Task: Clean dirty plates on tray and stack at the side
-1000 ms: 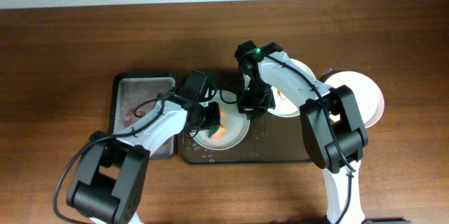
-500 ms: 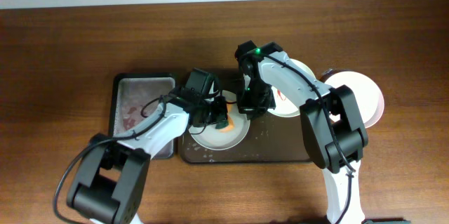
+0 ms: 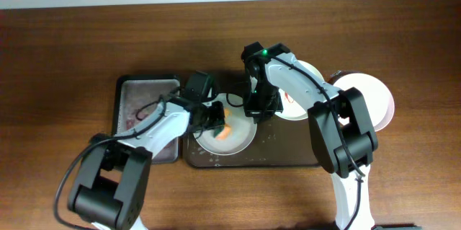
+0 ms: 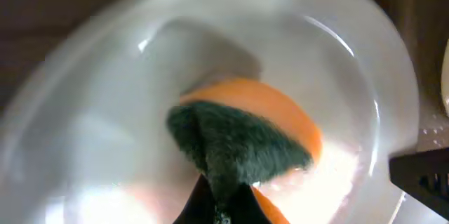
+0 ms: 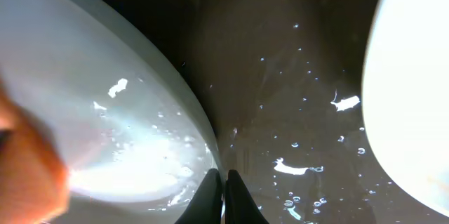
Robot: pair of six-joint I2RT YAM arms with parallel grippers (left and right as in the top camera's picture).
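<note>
The dark brown tray (image 3: 284, 151) lies on the counter (image 3: 72, 42) with its long axis running left to right in the overhead view, its wet floor beaded with water. One plate (image 3: 241, 143) sits flat in the tray's left part, face up. A second plate (image 3: 294, 109), with a red streak on it, lies in the tray's right part, partly under the right arm. A third plate (image 3: 374, 100) rests on the counter just off the tray's right end. Being round, the plates show no heading of their own.

The left end effector (image 3: 218, 120) hangs over the left plate, its fingers pinching a sponge (image 4: 245, 133). In the left wrist view the sponge is bent, dark green scouring face toward the camera and orange body behind it, and it presses on the plate's pale, glossy inside.

The right end effector (image 3: 258, 111) stands at the upper right rim of that same plate, between the two plates on the tray. In the right wrist view its fingers are pressed together, with the plate's edge running right up to the tips. Whether the rim is caught between them cannot be told.

A smaller grey tray (image 3: 144, 94) sits just left of the brown one, its long axis running top to bottom.
</note>
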